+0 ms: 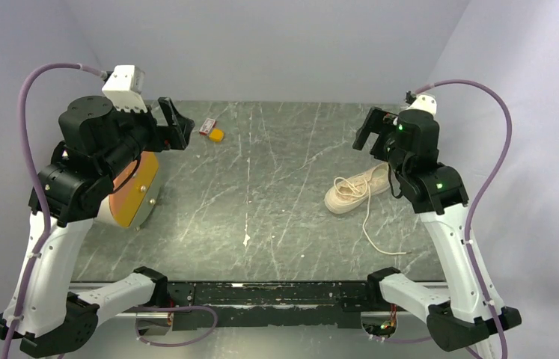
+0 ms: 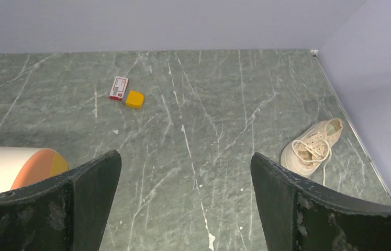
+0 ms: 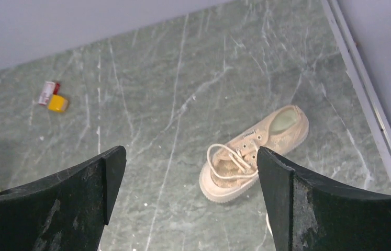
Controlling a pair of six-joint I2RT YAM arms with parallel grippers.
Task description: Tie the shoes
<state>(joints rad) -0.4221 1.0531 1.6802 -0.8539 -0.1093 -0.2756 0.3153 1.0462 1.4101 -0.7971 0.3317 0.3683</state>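
Note:
A small cream sneaker (image 1: 355,191) lies on the right side of the dark marble table, toe toward the near left, with loose white laces (image 1: 370,224) trailing toward the front. It also shows in the right wrist view (image 3: 250,151) and the left wrist view (image 2: 311,147). My right gripper (image 1: 371,132) is open and empty, raised above and just behind the shoe. My left gripper (image 1: 175,123) is open and empty, raised high at the far left, well away from the shoe.
A large cream-and-orange cylinder (image 1: 132,191) lies at the left under my left arm. A small red-and-white box (image 1: 207,126) and a yellow block (image 1: 217,135) sit at the back. The table's right edge rail (image 3: 363,99) runs close beside the shoe.

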